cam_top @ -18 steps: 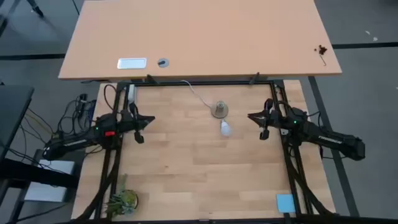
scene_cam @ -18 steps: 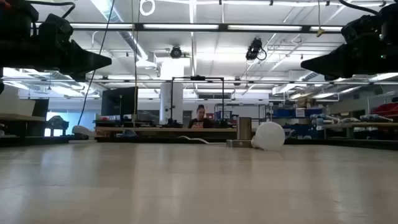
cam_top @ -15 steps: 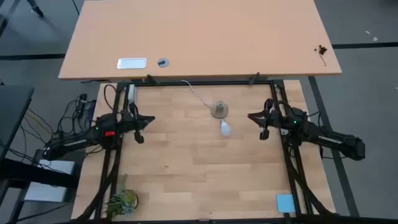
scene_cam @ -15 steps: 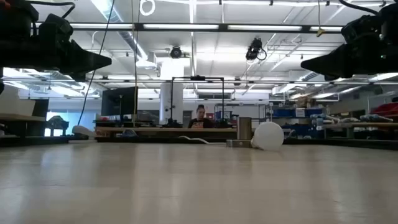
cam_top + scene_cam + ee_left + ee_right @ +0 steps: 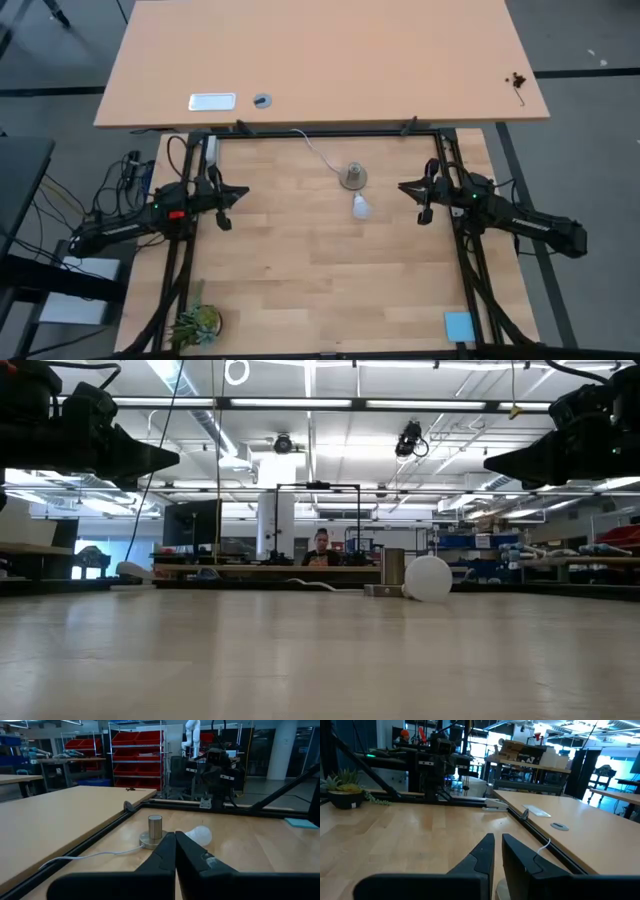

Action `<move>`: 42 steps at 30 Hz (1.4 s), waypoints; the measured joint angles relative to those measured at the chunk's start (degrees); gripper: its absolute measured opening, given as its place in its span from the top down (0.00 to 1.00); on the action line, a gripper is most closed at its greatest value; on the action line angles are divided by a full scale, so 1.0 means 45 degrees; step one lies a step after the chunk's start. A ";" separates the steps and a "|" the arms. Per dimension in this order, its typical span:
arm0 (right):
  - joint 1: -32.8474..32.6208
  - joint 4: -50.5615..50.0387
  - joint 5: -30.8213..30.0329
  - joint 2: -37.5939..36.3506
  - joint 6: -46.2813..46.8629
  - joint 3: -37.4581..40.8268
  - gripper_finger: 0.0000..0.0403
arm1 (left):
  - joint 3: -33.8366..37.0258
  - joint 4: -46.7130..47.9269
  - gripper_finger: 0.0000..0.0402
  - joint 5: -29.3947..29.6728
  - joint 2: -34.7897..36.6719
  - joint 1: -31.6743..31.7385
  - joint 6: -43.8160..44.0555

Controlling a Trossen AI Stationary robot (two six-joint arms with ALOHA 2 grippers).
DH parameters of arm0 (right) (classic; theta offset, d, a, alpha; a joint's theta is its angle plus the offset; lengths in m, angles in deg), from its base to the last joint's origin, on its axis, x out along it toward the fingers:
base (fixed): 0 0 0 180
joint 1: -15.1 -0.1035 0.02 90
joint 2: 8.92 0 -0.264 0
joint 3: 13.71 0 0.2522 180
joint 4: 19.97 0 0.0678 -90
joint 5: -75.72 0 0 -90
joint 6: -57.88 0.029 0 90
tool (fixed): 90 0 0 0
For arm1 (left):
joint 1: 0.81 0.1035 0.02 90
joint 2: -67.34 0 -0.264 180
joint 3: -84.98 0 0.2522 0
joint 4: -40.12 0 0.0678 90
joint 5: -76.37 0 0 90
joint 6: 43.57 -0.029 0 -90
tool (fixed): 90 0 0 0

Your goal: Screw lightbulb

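**Both grippers empty, bulb lying loose by its socket**

I am holding my left gripper [image 5: 175,851] above the left side of the wooden table [image 5: 300,290], its fingers pressed together on nothing. My right gripper [image 5: 497,851] is hanging over the right side, its fingers nearly closed with only a thin gap between them, and gripping nothing.

Between my two arms the lightbulb [image 5: 360,207] is lying on its side on the table, well apart from both grippers. It is resting just beside the grey socket [image 5: 353,178], on the nearer side of it. The socket is standing upright, and its white cord [image 5: 312,148] is trailing off toward the black frame [image 5: 320,131] at the table's far edge.

Beyond that frame a second, larger tabletop [image 5: 320,60] is showing, and farther back a person [image 5: 321,547] is sitting in the room.
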 joint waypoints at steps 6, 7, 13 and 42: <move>0.0000 0.0003 0.0000 0.0000 0.0002 0.0001 0.89 | -0.0004 0.0001 0.99 -0.0004 0.0000 0.0001 -0.0001; 0.0000 0.0000 0.0000 0.0000 0.0003 0.0000 0.89 | -0.0001 -0.0001 0.99 -0.0001 0.0000 0.0000 0.0004; 0.0000 0.0001 0.0000 0.0000 0.0004 0.0000 0.89 | 0.0001 0.0004 0.99 -0.0003 0.0000 -0.0002 0.0003; 0.0000 -0.0001 0.0000 0.0000 -0.0001 0.0000 0.89 | -0.0002 -0.1098 0.99 0.0113 0.0000 0.0008 0.1286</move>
